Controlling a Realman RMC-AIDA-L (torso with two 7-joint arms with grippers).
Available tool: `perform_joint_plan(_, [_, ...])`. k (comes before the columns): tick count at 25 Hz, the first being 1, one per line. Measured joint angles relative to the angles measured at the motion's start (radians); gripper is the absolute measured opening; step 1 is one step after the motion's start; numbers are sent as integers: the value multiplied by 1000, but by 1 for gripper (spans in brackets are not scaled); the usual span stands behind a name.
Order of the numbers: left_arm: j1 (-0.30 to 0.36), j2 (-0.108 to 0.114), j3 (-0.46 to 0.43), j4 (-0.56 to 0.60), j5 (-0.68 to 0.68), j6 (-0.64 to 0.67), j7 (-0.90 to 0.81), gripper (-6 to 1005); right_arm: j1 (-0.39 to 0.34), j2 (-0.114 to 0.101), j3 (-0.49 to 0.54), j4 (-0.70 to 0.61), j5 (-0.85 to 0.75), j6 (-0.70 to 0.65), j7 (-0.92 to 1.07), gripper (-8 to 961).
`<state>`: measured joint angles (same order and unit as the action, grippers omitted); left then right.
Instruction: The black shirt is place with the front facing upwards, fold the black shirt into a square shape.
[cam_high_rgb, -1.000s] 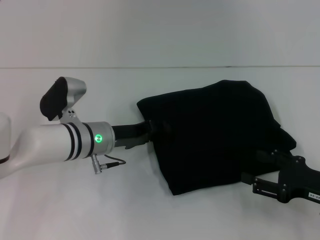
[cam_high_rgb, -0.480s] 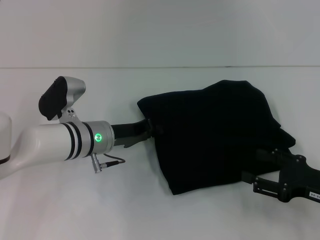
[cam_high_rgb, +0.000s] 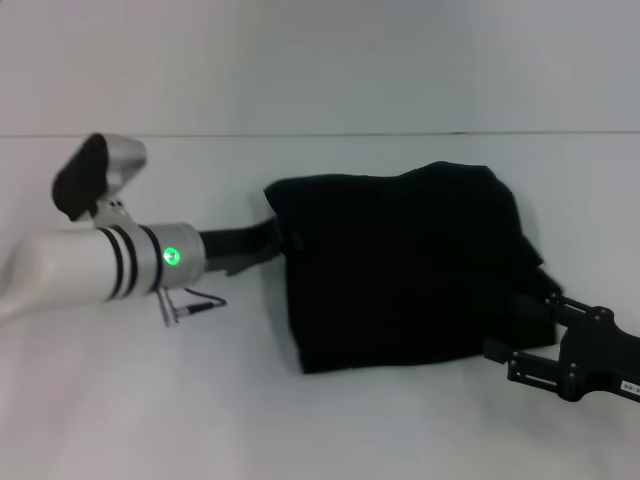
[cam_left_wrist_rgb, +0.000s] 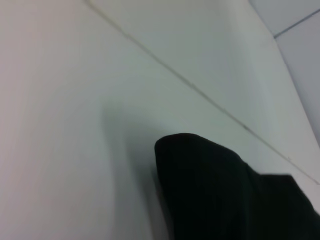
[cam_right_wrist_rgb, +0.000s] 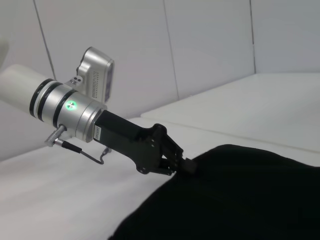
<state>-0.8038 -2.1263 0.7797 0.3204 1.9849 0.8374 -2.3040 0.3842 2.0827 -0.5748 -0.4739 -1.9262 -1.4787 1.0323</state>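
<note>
Lying bunched in a dark folded heap on the white table (cam_high_rgb: 120, 400), the black shirt (cam_high_rgb: 400, 265) sits between our two arms. We grip its left edge with the left end effector (cam_right_wrist_rgb: 184, 165), whose fingers are pinched together on the cloth, as our right wrist view shows. Our right end effector (cam_high_rgb: 520, 325) sits at the shirt's opposite edge, against the fabric; its fingers stand wide open. No lettering shows on the shirt.
</note>
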Motion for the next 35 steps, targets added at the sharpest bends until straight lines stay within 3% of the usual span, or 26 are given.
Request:
perform_joint_plan(5, [0, 53, -2, 9, 0, 0, -4, 41, 3, -2, 26, 1, 1, -9, 0, 816])
perform_joint_plan(8, [0, 72, 2, 9, 4, 1, -5, 43, 6, 0, 31, 1, 1, -9, 0, 816])
perform_joint_plan(15, [6, 72, 4, 24, 4, 28, 21, 48, 17, 6, 31, 6, 1, -1, -7, 816])
perform_joint_plan(22, [65, 66, -6, 94, -4, 77, 92, 53, 26, 8, 47, 8, 1, 0, -8, 816])
perform_joint_plan(28, [166, 67, -52, 239, -72, 251, 386, 262, 38, 8, 87, 9, 2, 2, -10, 816])
perform_joint_plan(33, [258, 62, -178, 282, -208, 637, 878, 502, 54, 9, 131, 20, 4, 6, -28, 816])
perform_joint_plan(35, [292, 49, -227, 284, -230, 780, 1044, 599, 60, 10, 148, 31, 4, 6, -46, 816])
